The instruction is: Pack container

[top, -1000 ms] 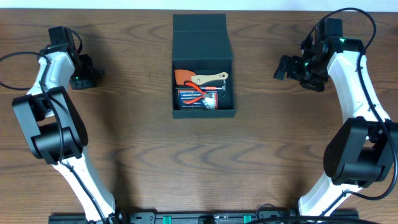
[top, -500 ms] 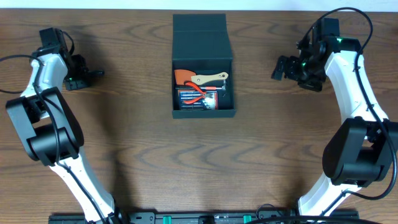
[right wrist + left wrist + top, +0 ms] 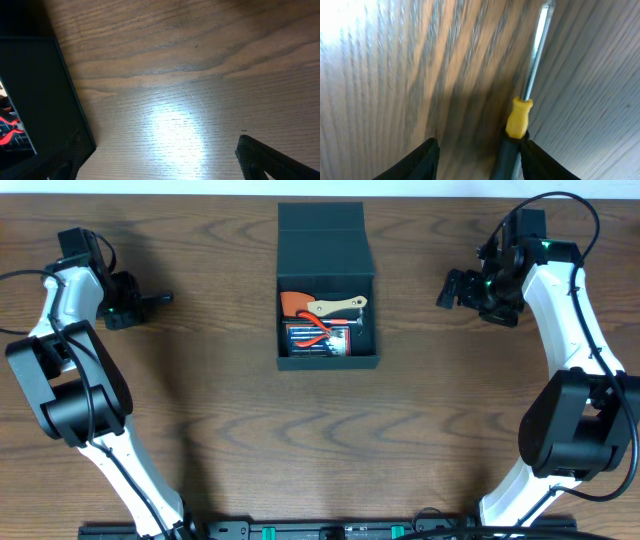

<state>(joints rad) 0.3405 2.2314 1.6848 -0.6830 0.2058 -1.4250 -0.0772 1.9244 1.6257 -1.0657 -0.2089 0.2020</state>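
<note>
Lid-up container point(image 3: 328, 362), part filled. The screwdriver point(image 3: 519, 117) lies well off it on L-arm side, shaft pointing away from container. The left gripper point(image 3: 479, 152) is spread wide round handle, not clamped. The right gripper point(image 3: 447, 288), opp. side, is spread and empty.

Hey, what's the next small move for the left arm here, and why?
Probably close the left gripper on the yellow-and-black-handled metal screwdriver: its handle sits between the open fingers, beside one of them, on the wooden table, outside the open dark teal-black square cardboard container.
</note>
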